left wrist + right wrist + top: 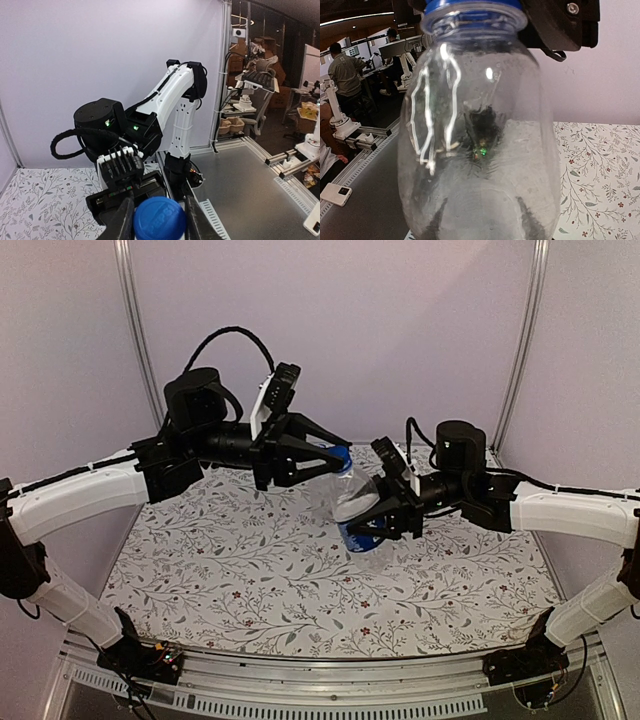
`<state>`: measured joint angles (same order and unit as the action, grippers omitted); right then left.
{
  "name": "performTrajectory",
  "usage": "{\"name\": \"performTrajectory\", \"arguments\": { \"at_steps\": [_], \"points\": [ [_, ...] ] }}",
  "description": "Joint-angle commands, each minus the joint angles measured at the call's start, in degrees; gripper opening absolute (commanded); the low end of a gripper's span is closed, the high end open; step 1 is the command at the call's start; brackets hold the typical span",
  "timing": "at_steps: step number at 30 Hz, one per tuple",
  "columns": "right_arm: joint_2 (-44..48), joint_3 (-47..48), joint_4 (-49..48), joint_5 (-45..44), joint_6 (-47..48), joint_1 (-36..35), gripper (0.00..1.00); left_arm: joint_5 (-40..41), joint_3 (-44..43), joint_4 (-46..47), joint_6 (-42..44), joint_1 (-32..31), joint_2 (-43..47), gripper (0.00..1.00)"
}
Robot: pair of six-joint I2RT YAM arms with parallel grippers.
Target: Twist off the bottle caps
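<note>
The table (250, 570) lies under a floral cloth (200, 550), and both my arms reach in over its middle. Between them is a clear plastic bottle (355, 495) with a dark blue label band (358, 536) low on its body. It is tilted, with its neck leaning up toward my left side. Its base does not touch the cloth.

My right end effector (372, 523) is closed on the lower part of the bottle, around the label. In the right wrist view the bottle (480, 140) fills about the middle half of the picture, and my dark fingers (436, 226) show dimly through the plastic.

My left end effector (336, 456) comes in from the left and is clamped on the solid blue cap (342, 454). The cap sits on the neck. In the left wrist view one finger (122, 220) presses each side of the cap (160, 218).
</note>
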<state>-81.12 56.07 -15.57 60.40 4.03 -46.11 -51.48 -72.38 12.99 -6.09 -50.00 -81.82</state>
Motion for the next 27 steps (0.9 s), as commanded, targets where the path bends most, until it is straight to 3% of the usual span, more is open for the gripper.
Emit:
{"name": "performTrajectory", "arguments": {
  "at_steps": [1, 9, 15, 21, 25, 27],
  "points": [
    [-0.31, 0.8, -0.79, -0.82, 0.08, 0.14, 0.36, 0.97, -0.85, 1.01, -0.75, 0.68, -0.26, 0.26],
    [1.0, 0.85, 2.11, -13.44, 0.16, 0.12, 0.35, 12.45, 3.65, 4.22, -5.88, 0.24, 4.33, 0.1],
    [1.71, 1.4, 4.33, -25.47, 0.36, 0.13, 0.35, 35.88, 4.65, 1.46, -8.64, -2.78, 7.2, 0.0],
    [2.02, 1.57, 4.67, -33.49, 0.79, 0.14, 0.34, 54.97, 0.25, -4.71, -15.01, -5.57, 5.31, 0.0],
    [2.02, 1.66, 4.6, -37.03, 0.59, 0.13, 0.34, 59.65, -1.71, -5.98, -15.94, -7.27, 3.69, 0.0],
    [2.02, 1.52, 4.31, -38.88, 0.29, 0.04, 0.34, 60.64, -2.55, -6.75, -16.27, -7.71, 2.73, 0.05]
  ]
}}
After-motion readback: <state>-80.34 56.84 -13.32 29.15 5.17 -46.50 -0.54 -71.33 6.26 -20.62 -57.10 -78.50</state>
